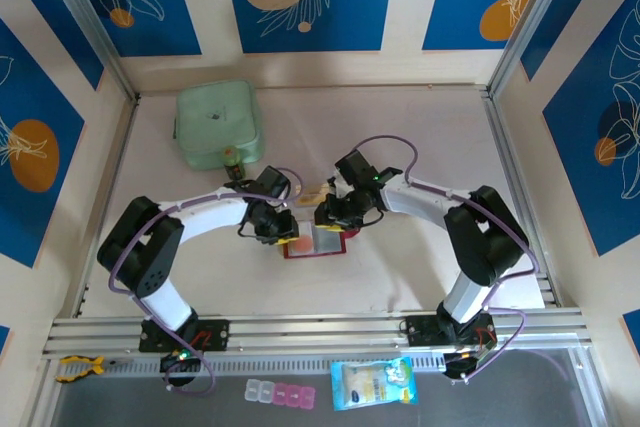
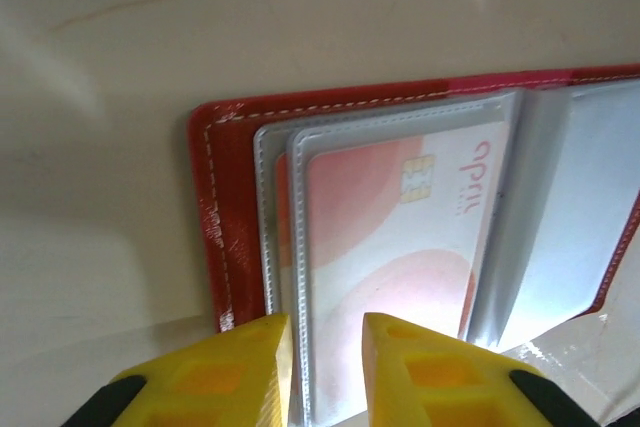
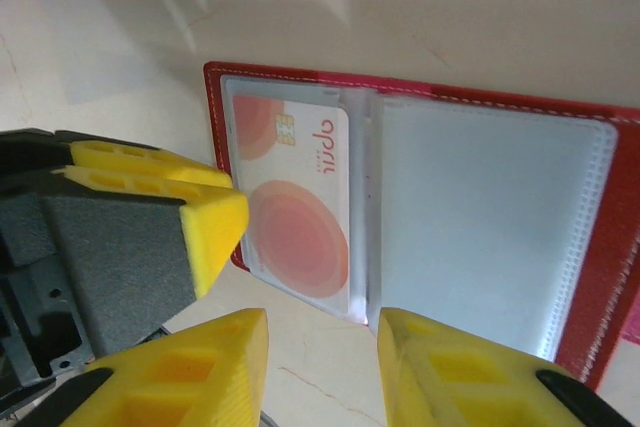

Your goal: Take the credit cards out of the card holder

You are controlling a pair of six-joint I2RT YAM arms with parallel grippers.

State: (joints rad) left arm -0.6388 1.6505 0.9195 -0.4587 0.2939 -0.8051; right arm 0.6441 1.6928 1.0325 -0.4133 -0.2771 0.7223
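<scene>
The red card holder (image 1: 325, 244) lies open and flat on the table between my two grippers. Its left clear pocket holds a white credit card (image 2: 390, 227) with pink circles and a chip. The right pocket (image 3: 490, 217) looks empty. My left gripper (image 2: 327, 352) sits low over the card's left edge, jaws narrow but apart, the pocket seam showing in the gap. My right gripper (image 3: 322, 347) is open at the holder's near edge by the spine, with bare table between its fingers. A small tan card (image 1: 312, 193) lies on the table just behind the holder.
A pale green square container (image 1: 218, 125) stands at the back left. A blue packet (image 1: 372, 383) and a pill box (image 1: 280, 394) lie on the shelf in front of the arm bases. My left gripper's fingers (image 3: 150, 212) crowd the holder's left corner.
</scene>
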